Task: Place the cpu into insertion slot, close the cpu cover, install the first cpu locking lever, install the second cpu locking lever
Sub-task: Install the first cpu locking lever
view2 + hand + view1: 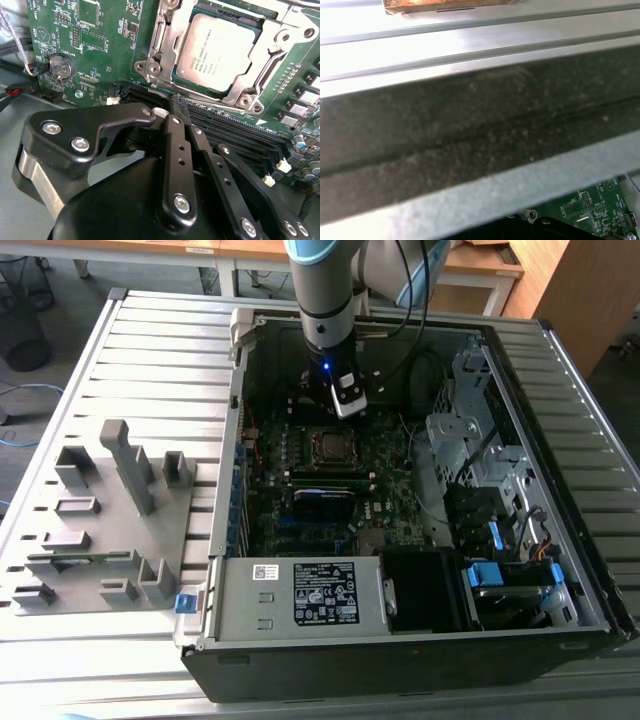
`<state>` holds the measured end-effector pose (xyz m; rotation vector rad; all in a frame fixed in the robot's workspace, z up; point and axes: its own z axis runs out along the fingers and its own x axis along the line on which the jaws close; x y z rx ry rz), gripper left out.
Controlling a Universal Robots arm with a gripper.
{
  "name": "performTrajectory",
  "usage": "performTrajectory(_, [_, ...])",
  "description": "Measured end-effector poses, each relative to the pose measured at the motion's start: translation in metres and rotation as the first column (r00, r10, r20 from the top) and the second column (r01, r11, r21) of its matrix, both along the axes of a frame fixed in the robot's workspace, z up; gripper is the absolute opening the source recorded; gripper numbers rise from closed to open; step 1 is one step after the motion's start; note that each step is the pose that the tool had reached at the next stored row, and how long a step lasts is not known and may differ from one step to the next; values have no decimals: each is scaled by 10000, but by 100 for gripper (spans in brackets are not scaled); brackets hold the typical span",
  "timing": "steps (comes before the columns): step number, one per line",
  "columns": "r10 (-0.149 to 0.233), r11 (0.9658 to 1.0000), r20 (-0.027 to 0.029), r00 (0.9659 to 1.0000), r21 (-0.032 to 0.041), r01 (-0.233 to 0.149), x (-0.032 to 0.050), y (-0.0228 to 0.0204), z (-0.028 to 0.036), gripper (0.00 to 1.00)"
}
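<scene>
Slatted grey surface point(150, 340) holds the open computer point(400, 490). Tool point(176, 105) pinched together, empty, near the cpu cover point(168, 40) lying over the cpu point(220, 50); a slip could scrape the motherboard point(100, 50).

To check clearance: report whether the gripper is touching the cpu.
Apart. In the second wrist view the cpu cover lies between the gripper and the cpu.

1. The cpu point(217, 50) is a small, flat, grey square. It sits flat inside the insertion slot point(235, 14), which has a dark rim.
2. The cpu cover point(167, 40) is a shiny silver frame. It lies down around the cpu.
</scene>
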<state>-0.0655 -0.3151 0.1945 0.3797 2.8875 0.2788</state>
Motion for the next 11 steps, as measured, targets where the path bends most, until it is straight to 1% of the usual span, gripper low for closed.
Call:
performTrajectory(6, [-1,10000,-1,10000,-18,1,0,-1,0,10])
performTrajectory(11, [0,10000,0,10000,-27,0,0,-11,-2,10])
